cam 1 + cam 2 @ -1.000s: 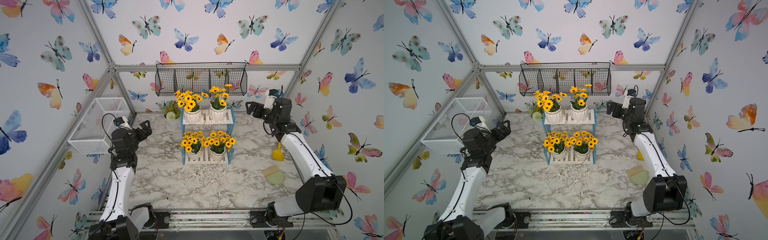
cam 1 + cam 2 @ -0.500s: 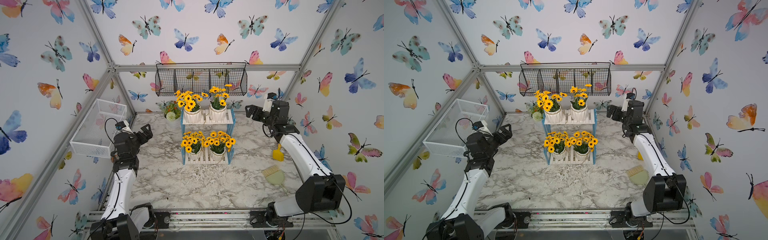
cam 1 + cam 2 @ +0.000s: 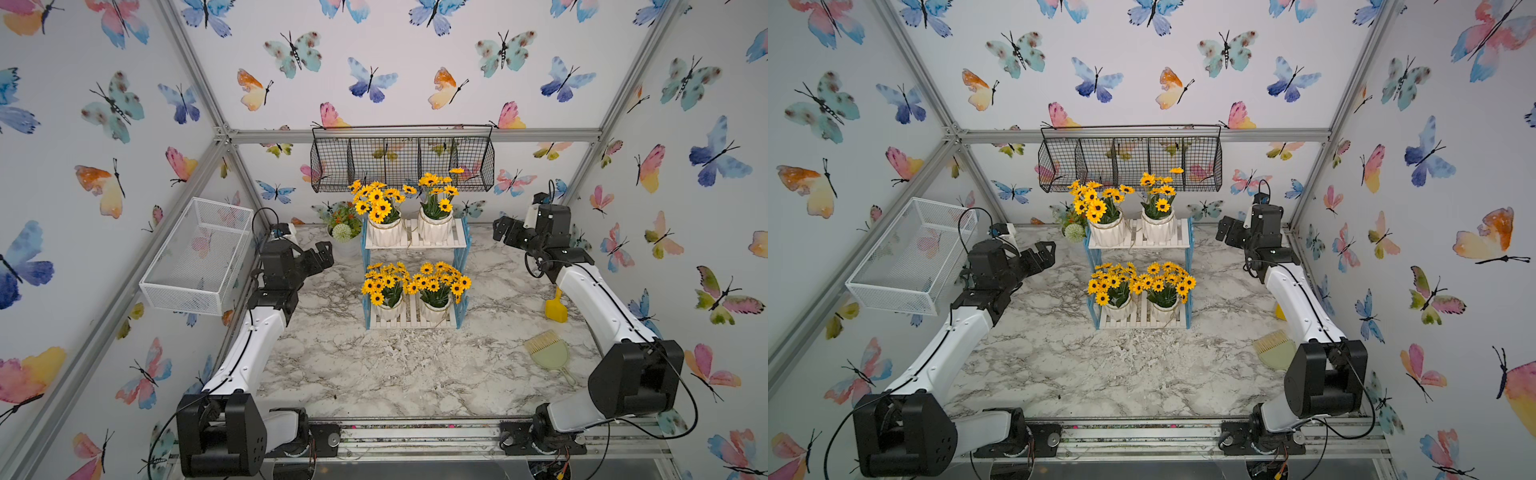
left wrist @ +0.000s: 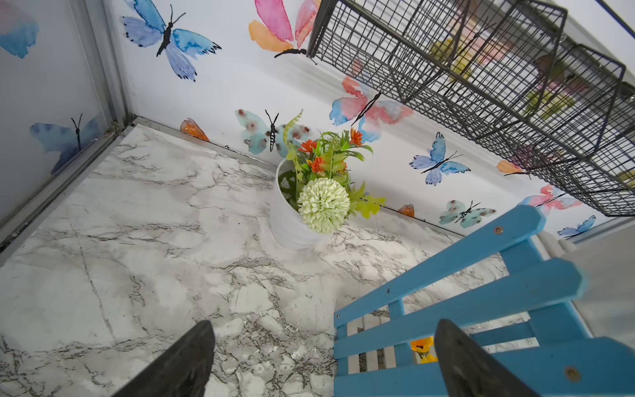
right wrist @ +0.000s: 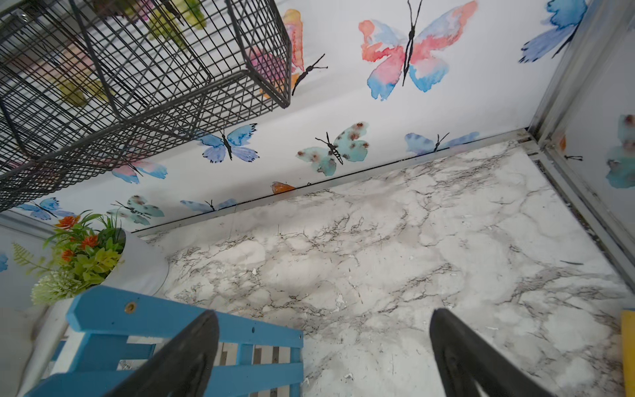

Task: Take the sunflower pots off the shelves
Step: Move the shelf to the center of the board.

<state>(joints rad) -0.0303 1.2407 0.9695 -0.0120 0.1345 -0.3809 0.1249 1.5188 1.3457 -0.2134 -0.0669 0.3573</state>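
In both top views all four sunflower pots (image 3: 384, 232) stand on the shelves (image 3: 457, 246), two on each tier, between the left gripper (image 3: 322, 257) and the right gripper (image 3: 502, 232). No pot is taken off yet. In the left wrist view the jaws are wide and empty, with the shelves just ahead. The right wrist view shows the same.

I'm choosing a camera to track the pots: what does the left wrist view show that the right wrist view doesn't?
Left wrist only: a sunflower glimpsed through the blue side of the shelves. Right wrist only: the edge of a yellow object on the table. Both: the shelves' blue frame, the black wire basket, the orange-flowered pot, and an open, empty gripper, the left gripper in one and the right gripper in the other.
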